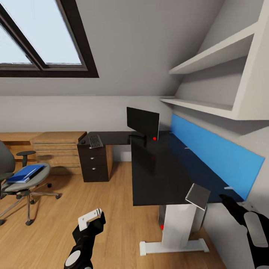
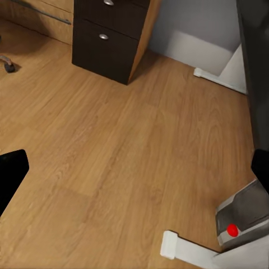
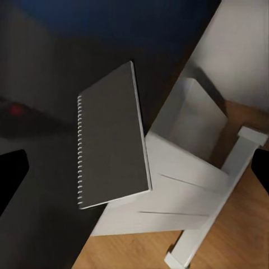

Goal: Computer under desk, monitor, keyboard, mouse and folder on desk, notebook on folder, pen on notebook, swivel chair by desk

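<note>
Grey and spiral-bound, the notebook (image 1: 198, 195) sits tilted at the near corner of the desk (image 1: 157, 175), just ahead of the right gripper (image 1: 226, 199). Its fingertips point toward the notebook but stand apart from it, and the right wrist view shows the notebook (image 3: 112, 140) in the open between the two dark finger edges, so the jaws are spread wide and hold nothing. Whether the notebook overhangs the desk edge or rests on it by one side, I cannot tell.

The left gripper (image 1: 90, 219) hangs low over the wooden floor (image 2: 112, 145), also open and empty (its camera looks down at the floorboards, with the computer (image 2: 242, 213) beside the white desk leg).

Farther beyond the right gripper stand the monitor (image 1: 142, 121) and, past it, the keyboard (image 1: 95, 141). Well off to the left gripper's side, the blue folder (image 1: 25, 173) lies on the swivel chair (image 1: 22, 179).

The step in hand looks like the notebook. Since the folder has to go underneath it, the next move likely calls for fetching the folder first, or else closing squarely on the notebook's thin edge without nudging it off the corner.
</note>
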Controlling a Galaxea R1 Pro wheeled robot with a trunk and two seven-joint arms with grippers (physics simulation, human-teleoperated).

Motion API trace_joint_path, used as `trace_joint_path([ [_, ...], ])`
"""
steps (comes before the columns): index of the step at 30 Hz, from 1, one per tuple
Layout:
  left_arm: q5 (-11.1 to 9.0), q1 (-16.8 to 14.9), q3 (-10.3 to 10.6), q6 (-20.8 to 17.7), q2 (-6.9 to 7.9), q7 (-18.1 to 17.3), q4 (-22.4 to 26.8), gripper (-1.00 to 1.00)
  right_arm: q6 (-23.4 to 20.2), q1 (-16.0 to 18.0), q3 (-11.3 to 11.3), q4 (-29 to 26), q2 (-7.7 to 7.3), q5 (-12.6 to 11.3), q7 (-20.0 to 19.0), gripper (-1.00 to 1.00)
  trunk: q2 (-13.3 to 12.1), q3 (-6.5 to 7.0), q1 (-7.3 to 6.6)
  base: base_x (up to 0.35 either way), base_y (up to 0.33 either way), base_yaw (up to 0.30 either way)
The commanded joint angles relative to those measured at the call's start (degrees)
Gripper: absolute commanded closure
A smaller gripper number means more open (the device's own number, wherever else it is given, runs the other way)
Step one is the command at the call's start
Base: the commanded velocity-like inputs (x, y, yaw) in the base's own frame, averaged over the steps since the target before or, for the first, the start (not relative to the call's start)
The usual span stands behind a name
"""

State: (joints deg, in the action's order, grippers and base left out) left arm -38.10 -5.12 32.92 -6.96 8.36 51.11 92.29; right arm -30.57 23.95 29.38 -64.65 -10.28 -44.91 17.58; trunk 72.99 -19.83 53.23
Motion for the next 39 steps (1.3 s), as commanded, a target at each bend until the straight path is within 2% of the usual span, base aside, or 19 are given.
trace_joint_path([
  [1,-0.1,-0.1,0.0,-0.3,0.04,0.4,0.1,-1.00,0.0,0.0,0.1,0.0,0.01,-0.6,0.4,-1.00,0.5,-0.26,0.23,0.000,0.000,0.000],
  [7,-0.1,-0.1,-0.2,-0.4,0.00,0.4,0.0,-1.00,1.6,0.0,0.4,1.8,-0.03,-0.7,-0.3,-1.00,2.9,-1.33,1.55,0.000,0.000,0.000],
  [11,-0.1,-0.1,-0.2,-0.4,-0.01,0.4,0.0,-1.00,2.6,0.0,0.4,6.7,-0.28,-0.7,-5.1,-1.00,4.5,-2.05,2.43,0.000,0.000,0.000],
  [13,-0.1,-0.1,-0.2,-0.4,-0.01,0.4,0.0,-1.00,2.8,0.0,0.4,9.1,-0.53,-0.6,-8.6,-1.00,5.3,-2.41,2.87,0.000,0.000,0.000],
  [14,-0.1,-0.1,-0.2,-0.4,-0.01,0.4,0.0,-1.00,2.9,0.0,0.5,11.3,-1.07,-0.6,-12.6,-1.00,5.7,-2.59,3.09,0.000,0.000,0.000],
  [18,-0.1,-0.1,-0.2,-0.4,-0.01,0.4,0.0,-1.00,3.0,0.0,0.5,14.8,-2.54,-0.6,-21.5,-1.00,7.3,-3.31,3.96,0.000,0.000,0.000],
  [19,-0.1,-0.1,-0.2,-0.4,-0.01,0.4,0.0,-1.00,3.1,0.0,0.5,16.1,-3.15,-0.6,-25.9,-1.00,7.7,-3.49,4.18,0.000,0.000,0.000],
  [22,-0.1,-0.1,-0.2,-0.4,-0.01,0.4,0.0,-1.00,3.0,0.0,0.8,17.4,-3.92,-0.7,-31.3,-1.00,8.9,-4.03,4.84,0.000,0.000,0.000],
  [23,-0.1,-0.1,-0.2,-0.4,-0.01,0.4,0.0,-1.00,2.9,0.0,1.5,18.2,-4.36,-0.7,-33.6,-1.00,9.3,-4.21,5.06,0.000,0.000,0.000],
  [25,-0.1,-0.1,-0.2,-0.5,-0.01,0.4,0.0,-1.00,2.7,0.0,4.4,19.8,-4.83,-0.8,-36.1,-1.00,10.1,-4.57,5.50,0.000,0.000,0.000],
  [27,-0.1,-0.1,-0.2,-0.5,-0.01,0.4,-0.1,-1.00,2.6,0.0,6.9,20.5,-4.89,-0.9,-37.1,-1.00,10.9,-4.93,5.94,0.000,0.000,0.000],
  [31,-0.1,-0.1,-0.1,-0.5,-0.01,0.4,-0.1,-1.00,2.5,0.0,9.0,21.5,-5.03,-1.0,-37.9,-1.00,12.5,-5.64,6.82,0.000,0.000,0.000],
  [34,-0.1,-0.1,-0.1,-0.5,-0.01,0.4,-0.1,-1.00,2.4,0.0,9.5,22.0,-5.08,-1.0,-38.0,-1.00,13.7,-6.18,7.48,0.000,0.000,0.000],
  [39,-0.2,-0.1,-0.1,-0.5,-0.09,0.4,-0.1,-1.00,-2.0,0.0,9.8,22.1,-5.12,-1.0,-37.2,-1.00,15.7,-7.08,8.58,0.000,0.000,0.000],
])
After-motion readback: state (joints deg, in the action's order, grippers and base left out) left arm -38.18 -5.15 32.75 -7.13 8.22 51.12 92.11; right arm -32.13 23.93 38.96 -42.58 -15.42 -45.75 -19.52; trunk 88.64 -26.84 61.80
